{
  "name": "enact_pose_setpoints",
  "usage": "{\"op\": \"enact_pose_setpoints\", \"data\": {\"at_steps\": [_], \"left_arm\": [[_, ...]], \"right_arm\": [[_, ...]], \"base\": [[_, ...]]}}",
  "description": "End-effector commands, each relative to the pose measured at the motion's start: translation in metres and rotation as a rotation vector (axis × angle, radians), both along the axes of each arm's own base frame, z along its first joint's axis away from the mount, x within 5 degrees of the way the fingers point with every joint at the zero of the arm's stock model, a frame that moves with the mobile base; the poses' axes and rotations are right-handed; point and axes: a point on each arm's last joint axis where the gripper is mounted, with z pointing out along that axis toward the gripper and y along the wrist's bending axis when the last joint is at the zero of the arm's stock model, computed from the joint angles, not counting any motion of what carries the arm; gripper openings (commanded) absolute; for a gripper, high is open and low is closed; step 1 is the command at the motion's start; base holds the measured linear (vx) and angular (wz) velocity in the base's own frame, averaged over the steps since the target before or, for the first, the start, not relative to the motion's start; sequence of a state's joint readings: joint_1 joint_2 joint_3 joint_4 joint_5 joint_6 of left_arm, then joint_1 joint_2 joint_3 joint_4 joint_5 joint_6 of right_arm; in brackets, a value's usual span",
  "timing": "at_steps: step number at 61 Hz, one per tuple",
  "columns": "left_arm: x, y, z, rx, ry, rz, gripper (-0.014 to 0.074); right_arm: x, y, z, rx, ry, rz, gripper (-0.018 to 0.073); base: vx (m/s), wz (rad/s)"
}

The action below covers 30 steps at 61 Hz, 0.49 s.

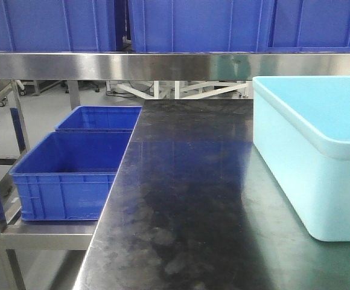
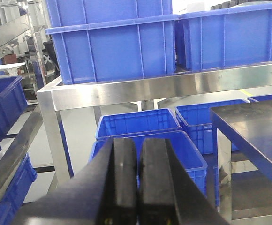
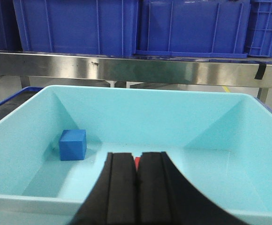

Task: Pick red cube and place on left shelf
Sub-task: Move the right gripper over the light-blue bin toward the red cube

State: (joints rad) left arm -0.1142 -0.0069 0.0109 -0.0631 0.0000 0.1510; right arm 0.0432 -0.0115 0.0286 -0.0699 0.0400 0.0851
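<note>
**Item: red cube [image 3: 137,161].** It lies on the floor of the pale blue tub [image 3: 145,90], directly beyond the tips of the right claw [image 3: 137,176]. Only a thin red sliver shows above the fingers, and the rest is hidden behind them.

**Handling (judged).**
- Probably a small, rigid block, light, with flat smooth faces; the material cannot be told from the sliver.
- Best taken across two opposite side faces, pads square to them, low enough that it cannot pivot.
- Smooth faces may slip under a skewed grip.

**Right claw.** Clenched, fingers pressed together with nothing between them. It would have to spread before closing round the cube.

**Left claw [image 2: 138,150].** Clenched and empty, facing the left shelf [image 2: 173,86].

**Edges near the right claw.**
- The tub walls slope up on every side, and the near rim sits just under the claw.
- A blue cube [image 3: 72,144] sits to its left, well apart from the red one.
- A steel rail crosses beyond and above the far rim.
- A lift must clear the rim while staying under that rail.

**Open room near the left claw.**
- Open blue crates [image 2: 140,124] lie ahead and below, between the shelf's steel post on the left and the corner of the tabletop [image 2: 253,122] on the right.
- More crates stand above the rail.
- The lower crates look like the clearest approach.
</note>
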Motion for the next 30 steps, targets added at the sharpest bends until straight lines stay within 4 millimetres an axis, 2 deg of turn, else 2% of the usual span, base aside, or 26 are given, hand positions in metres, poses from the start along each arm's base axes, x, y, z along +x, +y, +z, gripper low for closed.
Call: {"op": "enact_pose_setpoints", "data": {"at_steps": [1,30], "left_arm": [[0.0010,0.0001,-0.0003,-0.008,-0.053,-0.001,0.0106],[0.0010,0.0001,-0.0003,-0.008,-0.053,-0.001,0.0106]], "right_arm": [[-0.0034,0.0002,0.0169,-0.005,-0.128,0.001,0.0052],[-0.0034,0.0002,0.0169,-0.005,-0.128,0.001,0.0052]], "base": [[0.00,0.00],[0.00,0.00]]}}
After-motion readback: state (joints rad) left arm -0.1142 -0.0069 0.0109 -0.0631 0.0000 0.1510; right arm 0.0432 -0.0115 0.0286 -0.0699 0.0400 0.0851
